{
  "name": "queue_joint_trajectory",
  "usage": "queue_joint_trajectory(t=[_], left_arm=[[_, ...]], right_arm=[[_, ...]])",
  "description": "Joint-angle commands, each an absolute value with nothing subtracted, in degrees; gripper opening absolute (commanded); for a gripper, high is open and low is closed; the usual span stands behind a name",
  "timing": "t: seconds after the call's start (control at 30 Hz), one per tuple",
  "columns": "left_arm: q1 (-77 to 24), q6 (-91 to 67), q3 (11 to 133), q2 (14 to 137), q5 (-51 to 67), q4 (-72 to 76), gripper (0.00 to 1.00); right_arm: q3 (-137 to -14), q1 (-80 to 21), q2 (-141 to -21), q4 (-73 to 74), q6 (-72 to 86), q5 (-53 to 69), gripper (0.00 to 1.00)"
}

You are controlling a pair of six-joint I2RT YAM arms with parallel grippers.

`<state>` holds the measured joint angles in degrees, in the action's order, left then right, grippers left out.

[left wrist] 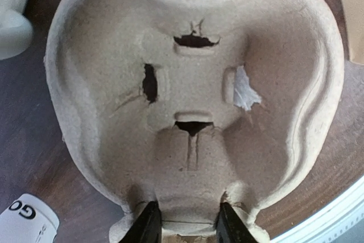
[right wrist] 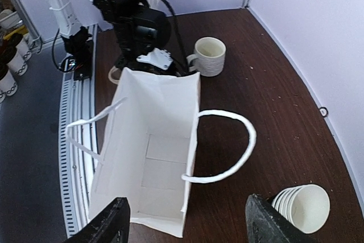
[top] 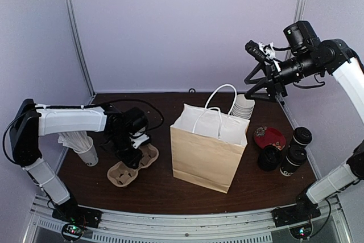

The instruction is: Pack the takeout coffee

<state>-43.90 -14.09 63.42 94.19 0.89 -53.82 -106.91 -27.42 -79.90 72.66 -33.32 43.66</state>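
1. Little of the packing looks done. The two black cups, one (top: pixel 300 136) with another (top: pixel 294 160) right at its 6 o'clock, stand lidded on the surface (top: pixel 159 197) at about 3 o'clock from the paper bag (top: pixel 199 152), well apart from it.
2. The bag stands upright and open. From the right wrist its white inside shows nothing in it.
3. The pulp carrier (top: pixel 122 174) lies at 9 o'clock from the bag with both its wells bare, so no cup is seated in it yet.
4. The left claw (left wrist: pixel 189 223) is down on the carrier. Its two fingers (left wrist: pixel 149 223) sit on either side of the narrow waist and appear clamped on it.
5. The right claw (right wrist: pixel 187 220) hangs high above the stack of white cups, its fingers wide apart and holding nothing.
6. My judgement is that nearly everything is left: the carrier has to be placed, each cup has to go into a well, and the load has to go into the bag. The cups being far from the carrier, at the opposite side, makes the cup transfer the longest part.
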Motion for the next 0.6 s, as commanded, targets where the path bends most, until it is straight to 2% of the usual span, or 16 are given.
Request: queue_joint_trajectory(t=[0.0,0.13,0.33,0.47,0.53,0.57], left_arm=[[-43.59,-14.76,67.32,86.91,0.88,-58.99,0.33],[-43.59,-14.94,71.53,81.85,-1.93,-63.20,0.33],[-43.59,-13.69,81.72,77.15,-2.24,-69.11,0.33],[-43.59,-11.66,91.71,76.81,-1.16,-72.76,0.33],[-43.56,-10.52,97.50,77.33,-0.11,-73.36,0.33],[-43.59,-9.87,100.13,77.66,1.59,-73.46,0.33]], right_arm=[[-106.51,-24.26,-80.30,67.39,-27.78,36.22,0.74],[-108.00,-22.68,-83.15,67.11,-24.59,35.22,0.78],[-108.22,-23.12,-88.22,68.77,-22.28,46.54,0.85],[-109.13,-26.39,-90.97,72.05,-24.32,47.83,0.99],[-109.30,-27.43,-91.89,71.30,-23.54,47.15,0.98],[-109.56,-27.59,-92.45,70.44,-22.55,47.27,0.93]])
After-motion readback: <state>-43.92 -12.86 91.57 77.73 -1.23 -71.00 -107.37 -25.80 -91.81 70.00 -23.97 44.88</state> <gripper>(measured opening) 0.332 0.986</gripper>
